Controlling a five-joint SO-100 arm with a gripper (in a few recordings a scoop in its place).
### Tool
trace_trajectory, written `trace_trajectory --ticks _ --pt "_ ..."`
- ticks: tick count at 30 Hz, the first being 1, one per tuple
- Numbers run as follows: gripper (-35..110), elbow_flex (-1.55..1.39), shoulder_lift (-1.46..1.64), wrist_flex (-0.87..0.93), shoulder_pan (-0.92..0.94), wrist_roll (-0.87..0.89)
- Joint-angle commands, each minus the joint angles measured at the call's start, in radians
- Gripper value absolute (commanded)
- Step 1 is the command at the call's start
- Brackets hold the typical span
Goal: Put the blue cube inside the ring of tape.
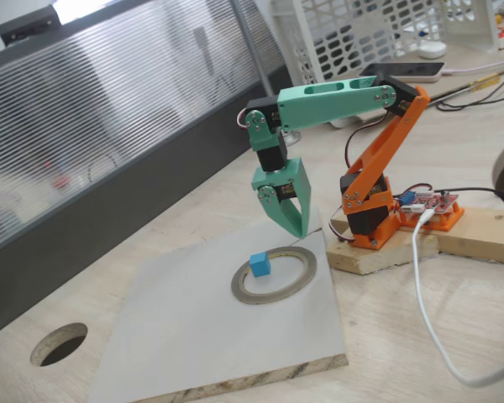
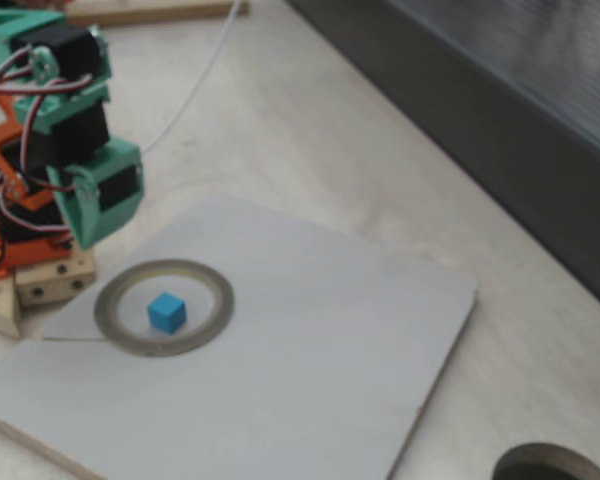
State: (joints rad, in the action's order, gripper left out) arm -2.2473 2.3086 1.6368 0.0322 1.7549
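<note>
The green hand point(image 1: 294, 220) hangs above the ring of tape point(image 1: 274, 275), its two fingers drawn to a narrow gap at the tips and holding nothing. In a fixed view the hand sits at about twelve o'clock of the ring, clear of it. The blue cube point(image 1: 259, 264) rests inside the ring, towards its ten o'clock edge; in the other view the blue cube point(image 2: 167, 312) lies near the middle of the ring of tape point(image 2: 164, 308). The ring lies flat on a pale board point(image 1: 193, 336), which rests on the wooden counter point(image 1: 403, 336). A round hole point(image 1: 59, 344) is in the counter at the board's eight o'clock.

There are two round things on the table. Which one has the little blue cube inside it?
The ring of tape on the white board holds the blue cube. The dark round hole in the table has nothing blue in it.
</note>
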Motion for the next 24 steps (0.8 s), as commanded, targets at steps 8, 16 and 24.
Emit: trace_trajectory --ticks 8,16,24 --pt "1 -0.080 0.064 0.020 0.005 0.009" --pt "1 -0.121 0.066 0.020 0.005 0.009" --pt "1 -0.121 0.066 0.018 0.005 0.009"
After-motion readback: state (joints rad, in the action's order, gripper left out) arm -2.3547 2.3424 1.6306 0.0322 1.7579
